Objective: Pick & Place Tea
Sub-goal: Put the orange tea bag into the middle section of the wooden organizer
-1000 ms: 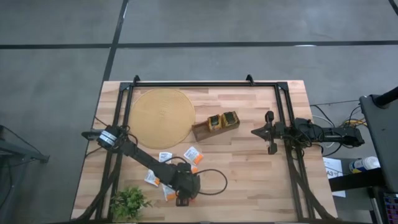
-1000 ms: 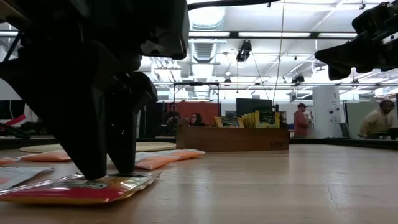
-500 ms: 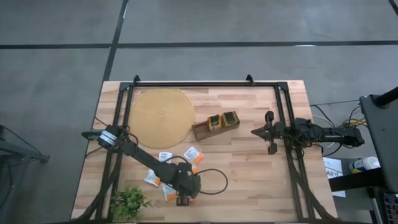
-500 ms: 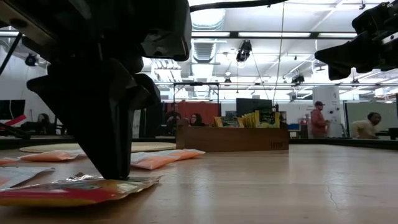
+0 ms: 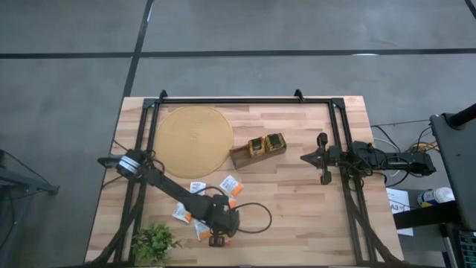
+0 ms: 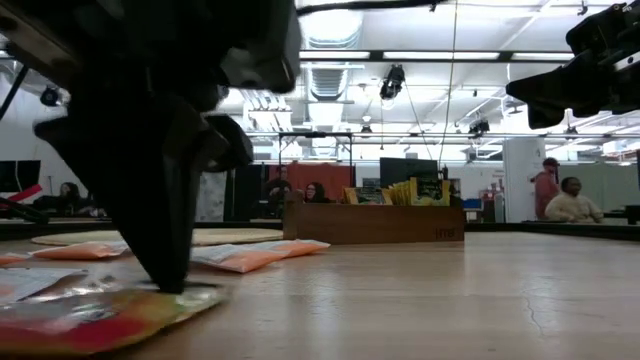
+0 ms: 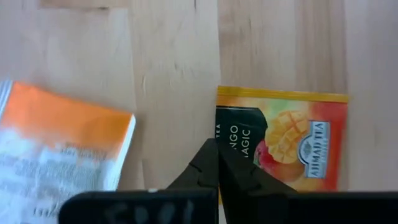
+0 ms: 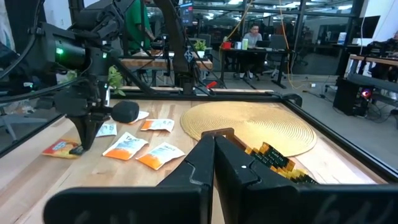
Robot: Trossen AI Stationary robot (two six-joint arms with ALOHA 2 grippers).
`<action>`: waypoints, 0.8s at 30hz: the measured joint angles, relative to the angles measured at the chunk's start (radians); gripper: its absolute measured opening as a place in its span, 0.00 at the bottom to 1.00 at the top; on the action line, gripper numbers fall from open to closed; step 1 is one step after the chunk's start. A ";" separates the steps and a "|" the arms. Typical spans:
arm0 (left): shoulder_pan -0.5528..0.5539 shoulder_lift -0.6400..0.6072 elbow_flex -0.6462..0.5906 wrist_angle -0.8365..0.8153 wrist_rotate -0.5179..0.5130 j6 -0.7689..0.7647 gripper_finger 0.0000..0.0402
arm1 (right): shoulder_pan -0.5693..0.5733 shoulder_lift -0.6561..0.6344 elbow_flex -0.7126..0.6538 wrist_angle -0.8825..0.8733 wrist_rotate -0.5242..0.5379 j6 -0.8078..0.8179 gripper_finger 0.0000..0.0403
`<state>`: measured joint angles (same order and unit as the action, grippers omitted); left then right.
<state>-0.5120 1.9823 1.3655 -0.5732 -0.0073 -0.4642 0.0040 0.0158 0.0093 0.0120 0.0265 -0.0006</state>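
A mango tea sachet (image 7: 283, 140), orange-red with a dark green patch, lies near the table's near edge; in the low view the sachet (image 6: 95, 320) lies flat under my left gripper. My left gripper (image 7: 217, 158) stands over it, shut on its edge, and shows near the front edge in the high view (image 5: 218, 240). A white and orange sachet (image 7: 62, 149) lies beside it. My right gripper (image 5: 309, 158) waits shut at the table's right side, touching nothing. My left gripper pinches the mango sachet between its two fingers at the edge beside the dark green patch (image 7: 225, 134). The fingers come steeply from above, pointing down. The rest of the sachet (image 6: 60, 325) lies on the table.
Several loose sachets (image 5: 232, 183) (image 5: 198, 187) (image 5: 181, 214) lie left of centre. A wooden tray (image 5: 242, 157) holds upright sachets (image 5: 266, 143). A round woven mat (image 5: 194, 139) lies at the far left, and a small plant (image 5: 155, 242) stands at the near left corner.
My left gripper has shut its fingers onto the mango sachet's edge while staying in place. In the low view the sachet's end by the fingers has been drawn in slightly.
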 joint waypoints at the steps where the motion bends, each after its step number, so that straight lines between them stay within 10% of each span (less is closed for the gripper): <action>1: 0.001 -0.007 0.005 -0.017 -0.001 -0.001 0.00 | 0.000 0.000 0.000 0.000 0.000 0.000 0.02; 24: 0.022 -0.074 0.022 -0.074 -0.040 0.064 0.00 | 0.000 0.000 0.000 0.000 0.001 0.000 0.02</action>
<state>-0.4903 1.9079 1.3876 -0.6470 -0.0472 -0.4003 0.0040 0.0158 0.0093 0.0124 0.0272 -0.0006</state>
